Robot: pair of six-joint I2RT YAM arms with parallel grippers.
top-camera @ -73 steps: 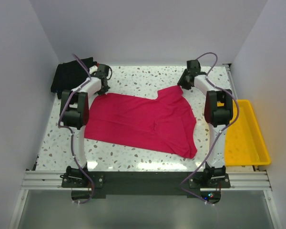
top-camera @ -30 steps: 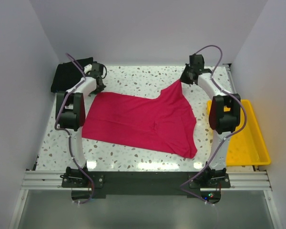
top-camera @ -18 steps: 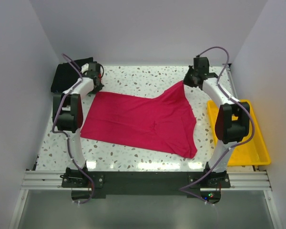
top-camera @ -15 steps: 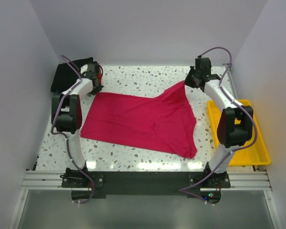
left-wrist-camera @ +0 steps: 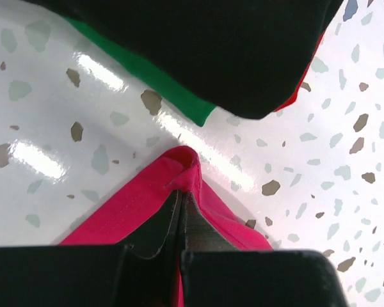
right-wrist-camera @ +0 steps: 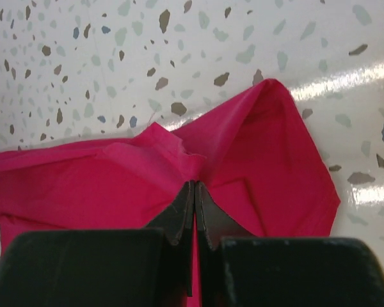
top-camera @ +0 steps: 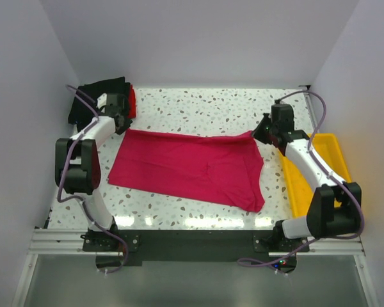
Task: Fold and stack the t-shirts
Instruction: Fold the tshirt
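A magenta-pink t-shirt (top-camera: 192, 166) lies spread across the middle of the table, folded into a rough rectangle. My left gripper (top-camera: 120, 125) is shut on its far left corner (left-wrist-camera: 182, 167). My right gripper (top-camera: 258, 134) is shut on its far right corner (right-wrist-camera: 192, 167). The cloth is stretched taut between them along the far edge. A stack of folded shirts (top-camera: 97, 97) sits at the far left corner, black on top, with red and green edges (left-wrist-camera: 147, 75) showing beneath.
A yellow plastic tray (top-camera: 336, 173) stands along the right edge of the table, under my right arm. White walls close in on the left, back and right. The speckled tabletop (top-camera: 198, 105) shows behind the shirt.
Both grippers have pulled apart and toward me. The right one moved from the far right up and out, lifting its corner of the shirt. The shirt's far edge is now straight.
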